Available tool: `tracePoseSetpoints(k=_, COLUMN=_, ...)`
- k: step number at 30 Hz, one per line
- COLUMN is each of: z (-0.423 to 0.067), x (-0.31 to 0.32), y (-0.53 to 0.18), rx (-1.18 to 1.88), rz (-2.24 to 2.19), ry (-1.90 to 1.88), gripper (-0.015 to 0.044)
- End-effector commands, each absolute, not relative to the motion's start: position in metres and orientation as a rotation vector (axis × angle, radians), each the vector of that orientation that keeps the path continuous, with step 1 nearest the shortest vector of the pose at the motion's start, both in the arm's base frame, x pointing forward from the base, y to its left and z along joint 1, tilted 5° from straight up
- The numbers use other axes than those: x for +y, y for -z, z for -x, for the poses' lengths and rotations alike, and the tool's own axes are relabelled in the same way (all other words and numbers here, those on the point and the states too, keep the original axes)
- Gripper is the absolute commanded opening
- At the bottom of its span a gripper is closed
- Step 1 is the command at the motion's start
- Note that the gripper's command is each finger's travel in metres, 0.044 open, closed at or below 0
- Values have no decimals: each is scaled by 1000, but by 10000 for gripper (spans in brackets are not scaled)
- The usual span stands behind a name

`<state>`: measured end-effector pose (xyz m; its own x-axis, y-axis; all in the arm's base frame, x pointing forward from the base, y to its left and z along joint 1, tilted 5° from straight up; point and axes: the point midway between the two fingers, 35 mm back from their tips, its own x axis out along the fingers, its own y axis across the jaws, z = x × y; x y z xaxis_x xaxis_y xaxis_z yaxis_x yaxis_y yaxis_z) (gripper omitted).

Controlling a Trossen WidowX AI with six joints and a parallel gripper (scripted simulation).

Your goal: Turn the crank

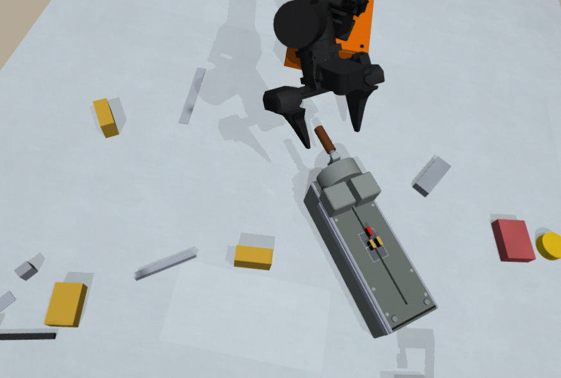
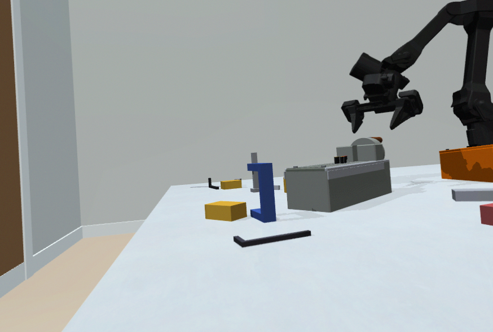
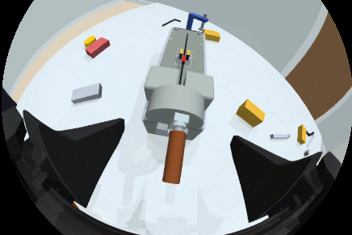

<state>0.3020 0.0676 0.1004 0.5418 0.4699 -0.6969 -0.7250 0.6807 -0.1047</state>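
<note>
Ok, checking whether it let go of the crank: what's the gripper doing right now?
Gripper: open wide, holding nothing; the brown crank handle sits free between and below the fingers.
</note>
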Motion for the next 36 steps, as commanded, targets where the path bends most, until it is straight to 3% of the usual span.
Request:
tracePoseSetpoints(k=1, z=-302, x=68, y=-117, rx=687, rz=408, ry=-729, gripper=440)
tracePoseSetpoints(k=13, z=-303, x=79, y=-152, rx=716, rz=386, ry=-715, gripper=440)
tracePoseSetpoints(k=36, z=-361, x=180, y=-159, rx=874, rz=113, ry=-290, gripper=440)
